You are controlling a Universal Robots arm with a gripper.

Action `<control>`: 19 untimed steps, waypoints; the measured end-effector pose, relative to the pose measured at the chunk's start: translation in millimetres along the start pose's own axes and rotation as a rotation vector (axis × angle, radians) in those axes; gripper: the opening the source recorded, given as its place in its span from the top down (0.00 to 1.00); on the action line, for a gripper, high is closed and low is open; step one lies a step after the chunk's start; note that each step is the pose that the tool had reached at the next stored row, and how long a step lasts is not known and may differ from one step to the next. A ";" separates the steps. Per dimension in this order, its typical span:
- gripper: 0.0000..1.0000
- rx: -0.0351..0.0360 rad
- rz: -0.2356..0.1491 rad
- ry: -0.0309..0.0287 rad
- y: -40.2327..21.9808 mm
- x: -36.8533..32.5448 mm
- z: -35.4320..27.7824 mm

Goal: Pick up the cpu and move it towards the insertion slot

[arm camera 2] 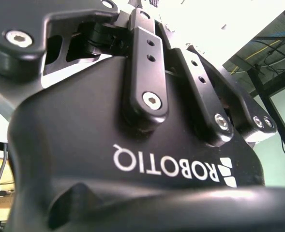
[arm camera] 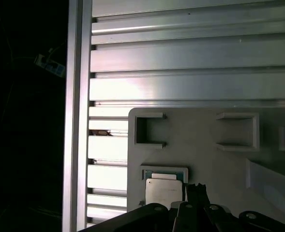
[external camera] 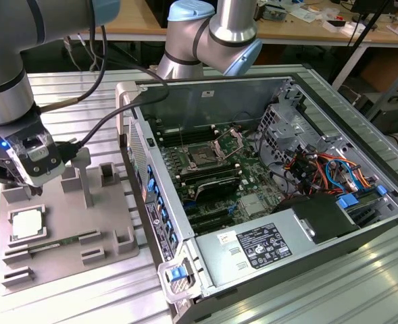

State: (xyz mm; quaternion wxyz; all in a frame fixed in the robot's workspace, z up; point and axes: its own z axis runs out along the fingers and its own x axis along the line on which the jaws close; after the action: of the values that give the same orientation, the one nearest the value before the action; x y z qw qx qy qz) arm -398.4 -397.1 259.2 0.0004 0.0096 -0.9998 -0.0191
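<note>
I see the gripper (external camera: 26, 189) hovering close over the cpu (external camera: 26, 223), pocketed by the tray (external camera: 63, 210) edge; grip width, fully shut.

We see a grey plastic tray (external camera: 111, 226) with raised blocks on a slatted aluminium table (external camera: 63, 91). Just beside it, toward the exterior view's right, lies an open computer case (external camera: 212, 84). Inside it are a power supply (external camera: 253, 253), coloured cables (external camera: 327, 169) and long black memory slots (external camera: 215, 182). A wooden workbench (external camera: 138, 23) stands behind.
</note>
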 end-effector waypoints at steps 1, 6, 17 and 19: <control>0.89 0.0000 0.000 0.0000 0.0 0.0 0.2; 0.89 0.0000 0.000 0.0000 0.0 0.7 2.2; 0.89 -0.0001 0.000 0.0000 -2.9 10.3 6.0; 0.89 0.0000 0.000 0.0000 -4.9 11.1 6.4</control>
State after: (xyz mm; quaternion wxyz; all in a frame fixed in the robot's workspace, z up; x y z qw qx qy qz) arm -409.4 -402.0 252.6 0.0004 0.0096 -0.9998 -0.0191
